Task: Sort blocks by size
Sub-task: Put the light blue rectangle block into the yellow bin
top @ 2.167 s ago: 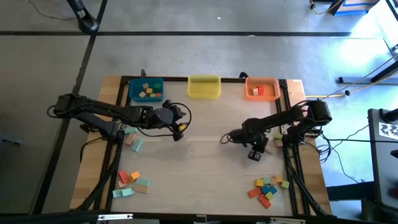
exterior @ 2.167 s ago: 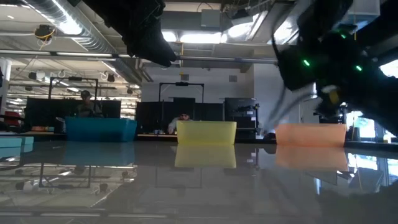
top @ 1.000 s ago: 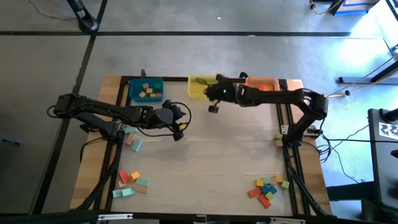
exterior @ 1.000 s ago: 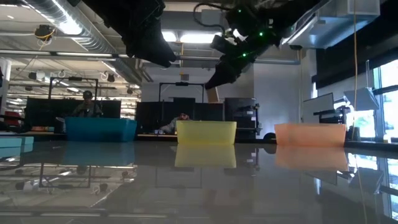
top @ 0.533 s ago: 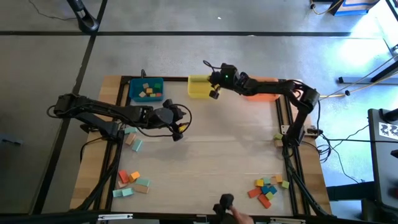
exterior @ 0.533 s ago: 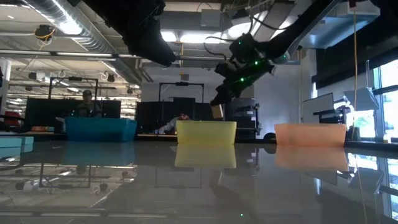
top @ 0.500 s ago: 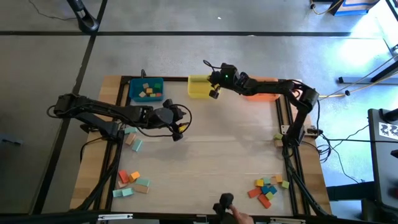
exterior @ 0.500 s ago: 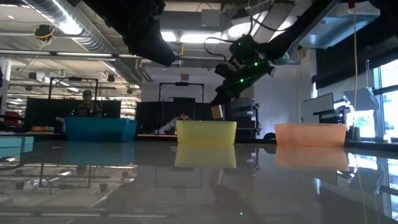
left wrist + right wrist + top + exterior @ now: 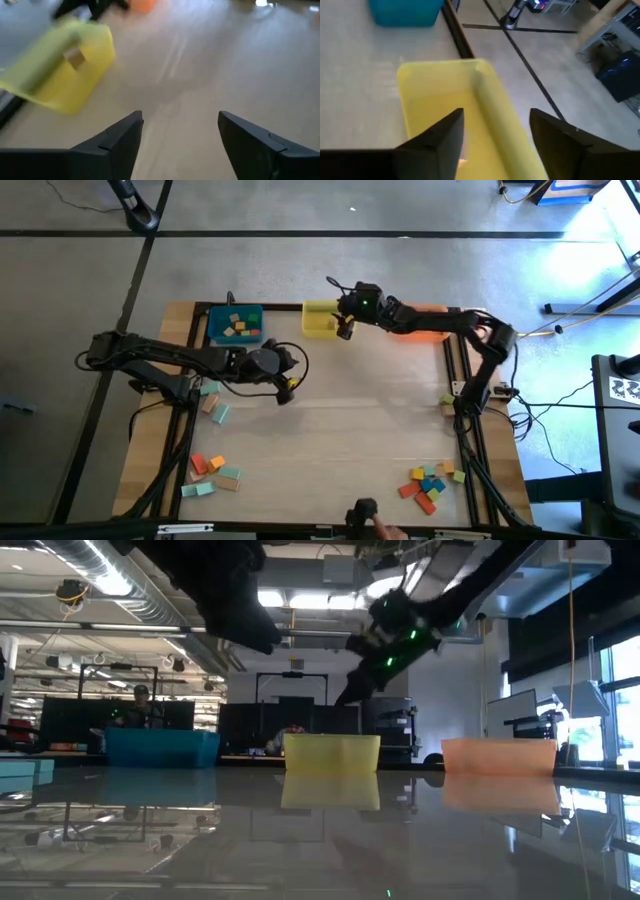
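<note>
My right gripper (image 9: 344,330) hangs open over the right end of the yellow bin (image 9: 322,318); in its wrist view the fingers (image 9: 445,135) stand apart above the bin's inside (image 9: 435,115) with nothing between them. A small tan block (image 9: 76,57) shows at the yellow bin's wall in the left wrist view; whether it is in the air or in the bin I cannot tell. My left gripper (image 9: 291,388) waits open above the table's left middle. Loose blocks lie in heaps at the near left (image 9: 212,473), near right (image 9: 430,483) and left (image 9: 212,405).
The blue bin (image 9: 236,325) with several blocks and the orange bin (image 9: 425,323) flank the yellow one along the far edge. A tan block (image 9: 447,402) lies by the right edge. A person's hand with a dark object (image 9: 362,513) shows at the near edge.
My right gripper has gone toward the far edge, from the table in front of the orange bin to above the yellow bin's right end. It has let go of the tan block, which no longer hangs under its fingers in the low view.
</note>
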